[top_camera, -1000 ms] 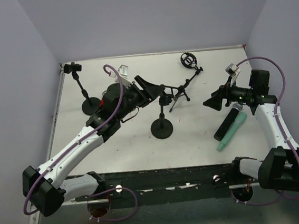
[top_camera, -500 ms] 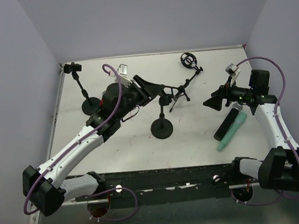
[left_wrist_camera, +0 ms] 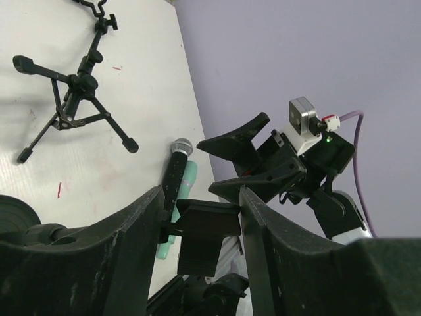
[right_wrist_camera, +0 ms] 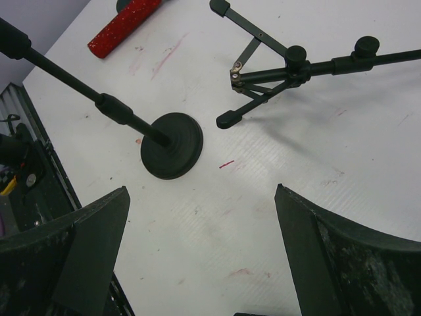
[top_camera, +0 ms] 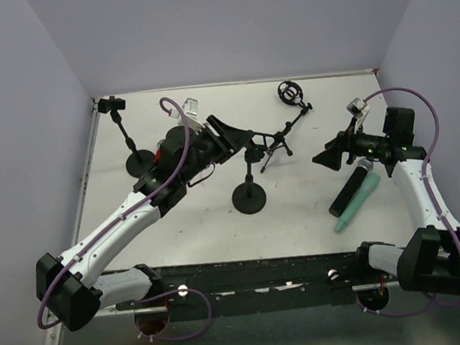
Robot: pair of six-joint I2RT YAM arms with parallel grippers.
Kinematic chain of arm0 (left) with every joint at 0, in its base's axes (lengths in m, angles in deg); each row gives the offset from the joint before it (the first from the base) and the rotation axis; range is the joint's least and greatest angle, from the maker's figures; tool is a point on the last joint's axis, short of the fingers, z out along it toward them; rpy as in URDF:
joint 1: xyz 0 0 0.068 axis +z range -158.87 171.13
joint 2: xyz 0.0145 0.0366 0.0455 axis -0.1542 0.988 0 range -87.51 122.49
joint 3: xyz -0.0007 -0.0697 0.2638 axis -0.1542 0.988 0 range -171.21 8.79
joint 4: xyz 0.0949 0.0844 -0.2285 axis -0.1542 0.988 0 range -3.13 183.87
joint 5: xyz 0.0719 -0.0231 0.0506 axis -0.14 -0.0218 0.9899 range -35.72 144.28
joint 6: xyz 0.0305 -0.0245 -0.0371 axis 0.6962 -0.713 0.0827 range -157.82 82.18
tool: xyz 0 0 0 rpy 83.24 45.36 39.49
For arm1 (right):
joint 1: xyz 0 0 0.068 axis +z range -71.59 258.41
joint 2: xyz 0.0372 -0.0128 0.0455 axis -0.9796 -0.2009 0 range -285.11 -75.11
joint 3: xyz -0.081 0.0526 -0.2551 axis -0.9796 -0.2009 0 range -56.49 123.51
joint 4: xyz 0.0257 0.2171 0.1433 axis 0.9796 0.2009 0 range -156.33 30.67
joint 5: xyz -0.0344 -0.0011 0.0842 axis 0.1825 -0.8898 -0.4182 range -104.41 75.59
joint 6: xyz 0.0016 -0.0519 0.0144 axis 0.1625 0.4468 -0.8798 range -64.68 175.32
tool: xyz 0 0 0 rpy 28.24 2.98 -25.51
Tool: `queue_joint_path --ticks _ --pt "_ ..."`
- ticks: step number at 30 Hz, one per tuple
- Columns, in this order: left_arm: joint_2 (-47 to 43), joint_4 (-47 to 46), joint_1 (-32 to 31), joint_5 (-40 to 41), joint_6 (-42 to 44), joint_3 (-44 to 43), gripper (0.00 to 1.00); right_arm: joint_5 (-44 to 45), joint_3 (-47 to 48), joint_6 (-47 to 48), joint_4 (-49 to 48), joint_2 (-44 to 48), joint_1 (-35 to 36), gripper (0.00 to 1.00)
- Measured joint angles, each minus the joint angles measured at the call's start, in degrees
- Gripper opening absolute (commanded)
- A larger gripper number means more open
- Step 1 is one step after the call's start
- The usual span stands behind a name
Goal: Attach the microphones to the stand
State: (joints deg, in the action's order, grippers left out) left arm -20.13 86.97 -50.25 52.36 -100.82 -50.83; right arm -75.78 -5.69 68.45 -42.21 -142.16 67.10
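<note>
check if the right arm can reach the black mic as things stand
Probably yes: the right gripper hangs open close by the black mic, which lies flat beside the green mic with nothing covering it.

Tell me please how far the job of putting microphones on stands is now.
Done: nothing; no stand carries a microphone. The red microphone, black microphone and mint microphone all lie on the table. In hand: the left hand straddles the middle stand's clip; grip unclear. The right hand is open, empty. Left: all three attachments.
</note>
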Motion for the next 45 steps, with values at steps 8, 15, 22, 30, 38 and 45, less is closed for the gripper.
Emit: queue_joint_path --ticks 8,15,22,30,38,45 --pt "0.04 -0.15 0.0 -0.17 -0.07 -0.5 0.24 0.0 0.0 0.0 0.0 -0.02 0.0 1.0" --pt "-0.33 -1.86 0.02 -0.15 -3.8 1.07 0.16 0.0 0.0 0.02 0.0 -0.02 0.0 1.0" --pt "-2.6 -7.89 1.2 -0.09 -10.8 6.58 0.14 0.0 0.0 0.02 0.0 -0.02 0.0 1.0" --pt "-3.69 -18.64 4.0 -1.01 -22.03 14.32 0.12 0.0 0.0 0.02 0.0 -0.02 0.0 1.0" --pt "-1.11 -27.58 5.07 -2.89 -31.76 18.18 0.12 0.0 0.0 0.02 0.02 0.0 0.0 1.0" --pt "0.2 -33.92 5.4 -2.67 -39.34 21.64 0.12 0.0 0.0 0.02 0.02 -0.02 0.0 1.0"
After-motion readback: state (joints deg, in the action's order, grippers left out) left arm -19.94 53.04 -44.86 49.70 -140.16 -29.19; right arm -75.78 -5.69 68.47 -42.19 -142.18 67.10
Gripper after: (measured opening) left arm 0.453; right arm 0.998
